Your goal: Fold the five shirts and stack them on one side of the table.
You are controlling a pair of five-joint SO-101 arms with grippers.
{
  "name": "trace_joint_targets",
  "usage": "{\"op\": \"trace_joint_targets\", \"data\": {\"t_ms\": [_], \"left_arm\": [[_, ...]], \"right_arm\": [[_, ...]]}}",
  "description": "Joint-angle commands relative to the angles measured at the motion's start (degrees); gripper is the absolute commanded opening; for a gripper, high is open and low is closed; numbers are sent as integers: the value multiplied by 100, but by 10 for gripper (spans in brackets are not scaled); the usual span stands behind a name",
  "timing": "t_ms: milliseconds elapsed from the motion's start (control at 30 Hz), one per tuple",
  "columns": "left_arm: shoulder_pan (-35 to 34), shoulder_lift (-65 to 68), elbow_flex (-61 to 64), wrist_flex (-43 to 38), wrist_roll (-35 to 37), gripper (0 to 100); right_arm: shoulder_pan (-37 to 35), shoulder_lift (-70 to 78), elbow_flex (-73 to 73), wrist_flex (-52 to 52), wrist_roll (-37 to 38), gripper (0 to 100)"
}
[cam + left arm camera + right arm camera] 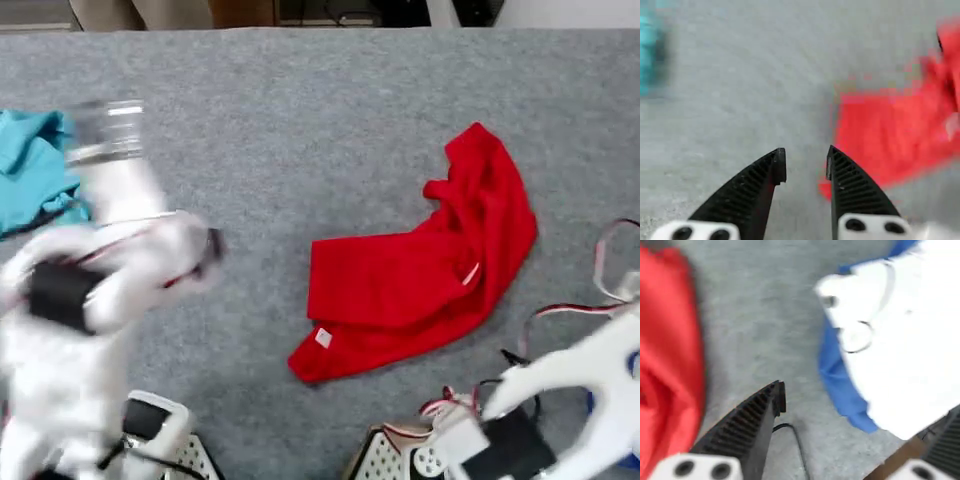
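Where the table is looked down on from above, the red shirt [420, 280] is seen right of the middle of the grey table [300, 100]. It is half folded: a flat panel lies toward the near side, with a white tag [322, 338] at its near corner, and a crumpled bunch trails toward the far side. A teal shirt [30, 170] is bunched at the left edge, beside the left arm [100, 270] (much blurred). A sliver of a blue shirt [630, 462] is caught at the near right edge, beneath the right arm [570, 385].

The fingers' state is supplied by the wrist views. The left gripper [805, 165] is held over grey surface, its fingers parted by a narrow gap with nothing between them, and a corner of the red shirt [890, 135] lies just beside one finger. The right gripper [867, 410] is spread wide, with nothing held. There the blue shirt [840, 385] is shown crumpled under a white cloth, and a thin black cable [792, 437] is laid on the table near one finger.

A broad stretch of grey surface is left between the teal and red shirts and along the far edge.
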Motion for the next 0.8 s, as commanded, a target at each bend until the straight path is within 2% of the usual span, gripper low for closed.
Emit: {"op": "trace_joint_targets", "data": {"t_ms": [0,133,300,567,767], "left_arm": [[765,1086,-422,44,-53,150],[782,2404,-958,35,-141,150],[1029,3925,-1837,35,-123,150],[2338,5657,-2611,35,-123,150],[2277,6624,-2919,35,-114,150]], "right_arm": [[646,637,-13,-536,316,461],[1121,1473,-514,-484,519,461],[1332,2229,-1727,185,519,461],[1385,2774,-3582,1116,492,461],[1376,2800,-4224,1600,519,461]]}}
